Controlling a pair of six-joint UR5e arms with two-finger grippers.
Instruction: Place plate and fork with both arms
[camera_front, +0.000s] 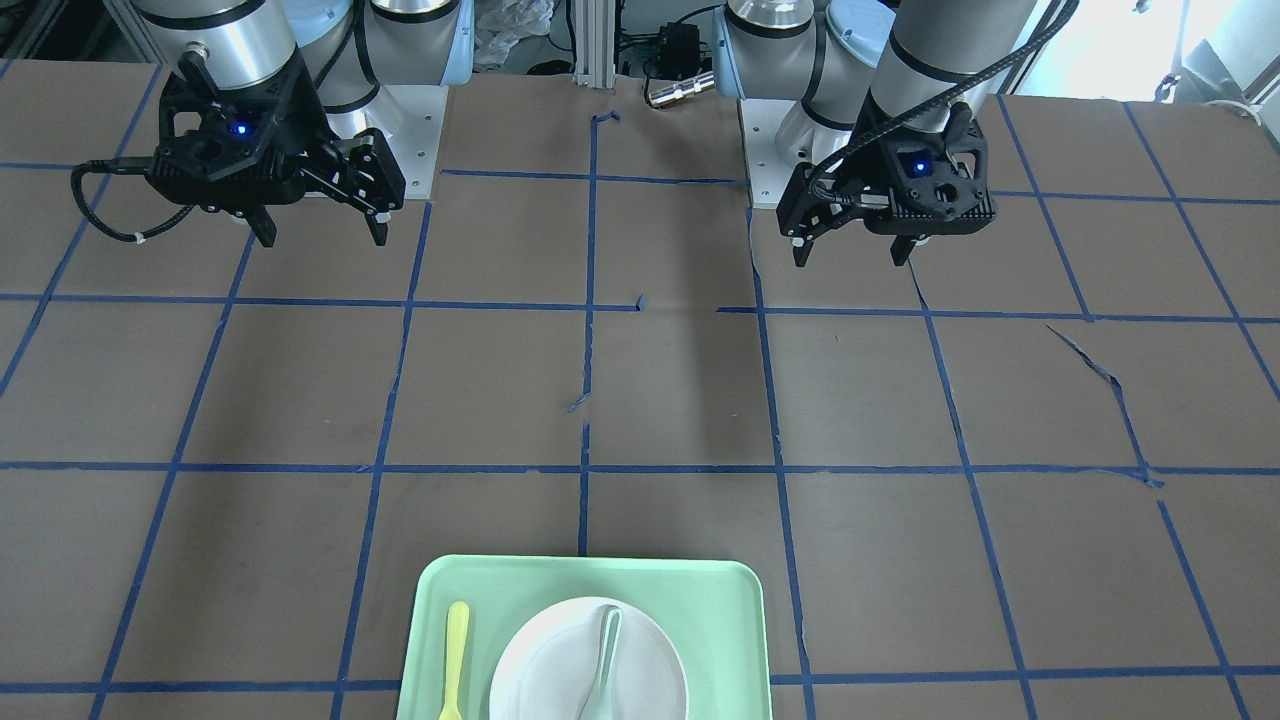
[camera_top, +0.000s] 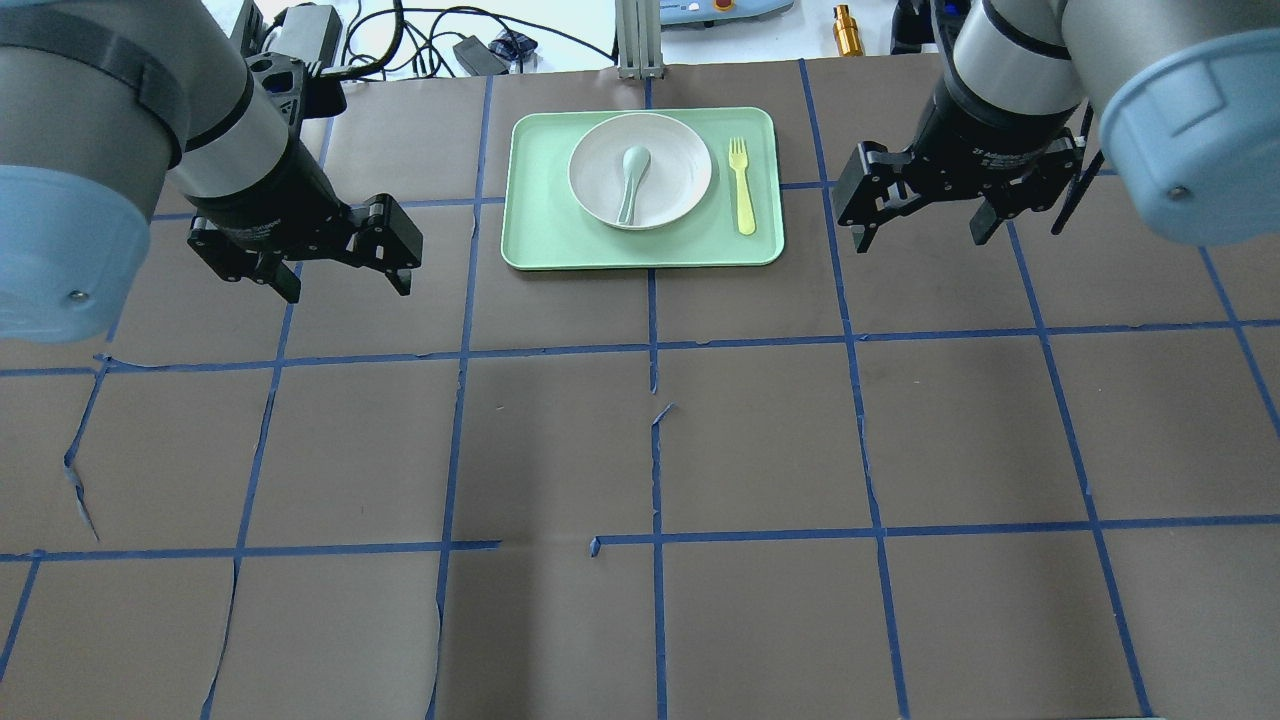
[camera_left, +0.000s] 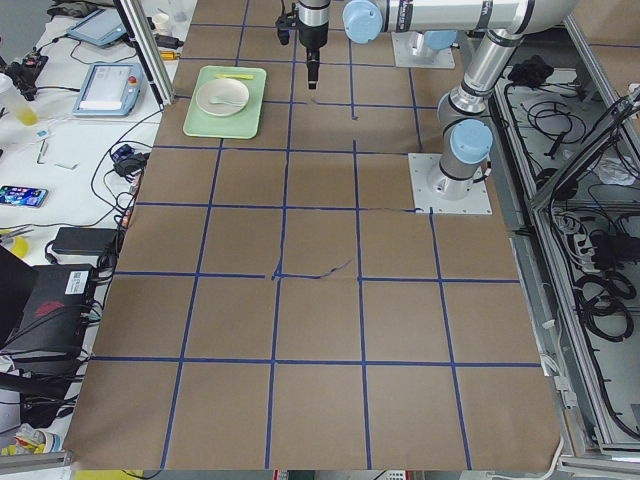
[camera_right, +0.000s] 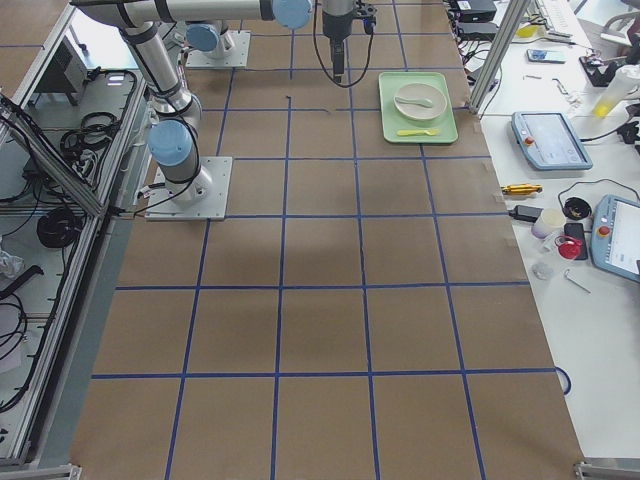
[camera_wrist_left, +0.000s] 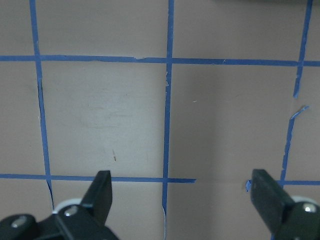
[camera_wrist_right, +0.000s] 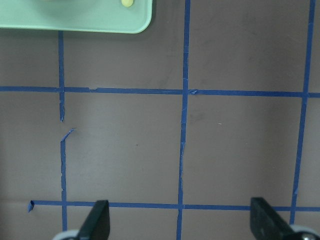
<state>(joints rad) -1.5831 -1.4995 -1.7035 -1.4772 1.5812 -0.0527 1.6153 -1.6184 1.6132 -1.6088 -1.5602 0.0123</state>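
Note:
The off-white plate lies on a mint-green tray at the table's far middle, with a grey-green spoon in it. The pale-yellow fork lies on the tray to the plate's right. In the front-facing view the plate and fork are at the bottom. My left gripper hovers open and empty, left of the tray. My right gripper hovers open and empty, right of the tray. The wrist views show each open gripper, left and right, over bare table.
The table is brown paper with a blue tape grid, torn in places. The tray's corner shows at the top left of the right wrist view. Cables, tablets and tools lie beyond the table's far edge. The arm bases stand at the near edge.

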